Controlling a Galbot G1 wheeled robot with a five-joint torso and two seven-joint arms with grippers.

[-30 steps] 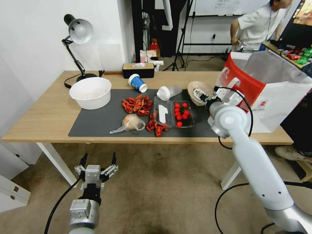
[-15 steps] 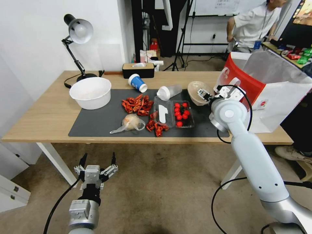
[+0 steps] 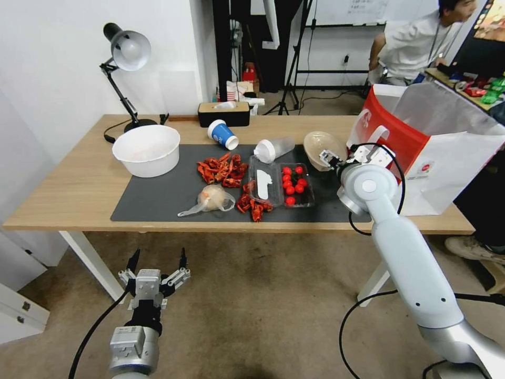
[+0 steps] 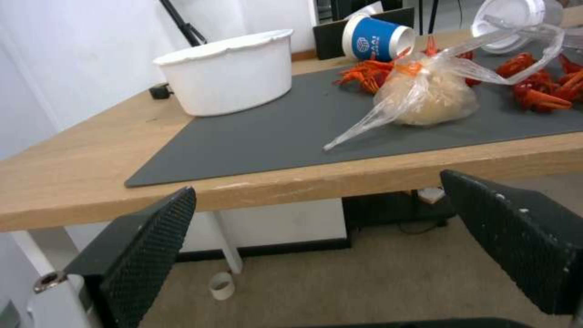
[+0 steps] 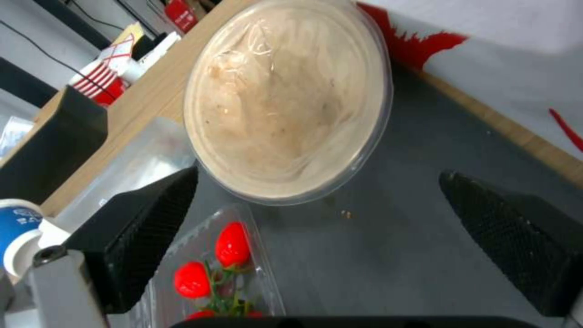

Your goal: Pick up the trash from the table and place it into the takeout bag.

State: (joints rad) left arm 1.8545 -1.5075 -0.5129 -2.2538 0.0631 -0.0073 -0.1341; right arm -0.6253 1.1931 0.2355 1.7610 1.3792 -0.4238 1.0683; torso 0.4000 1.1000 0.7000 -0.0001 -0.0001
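Observation:
On the table (image 3: 79,184), the trash lies on and around the dark mat (image 3: 168,195). A tan round bowl (image 3: 320,142) (image 5: 285,100) rests tilted beside the red-and-white takeout bag (image 3: 421,142). My right gripper (image 3: 330,158) (image 5: 319,175) hovers open just in front of the bowl's rim, nothing between its fingers. A blue paper cup (image 3: 223,134) (image 4: 376,38) and a white-lidded cup (image 3: 273,149) lie on their sides. The small clear plastic bag (image 3: 213,199) (image 4: 431,91) sits near the front edge. My left gripper (image 3: 156,269) (image 4: 319,182) waits open below the table's front edge.
A large white bowl (image 3: 147,149) stands at the mat's left end. Red crayfish shells (image 3: 223,169) and a clear box of tomatoes (image 3: 293,184) lie mid-mat. A desk lamp (image 3: 123,58) and a tissue box (image 3: 223,113) stand at the back.
My right gripper has drawn back slightly from over the bowl, toward the table's near side, and its arm has shifted slightly left. The left arm has stayed put.

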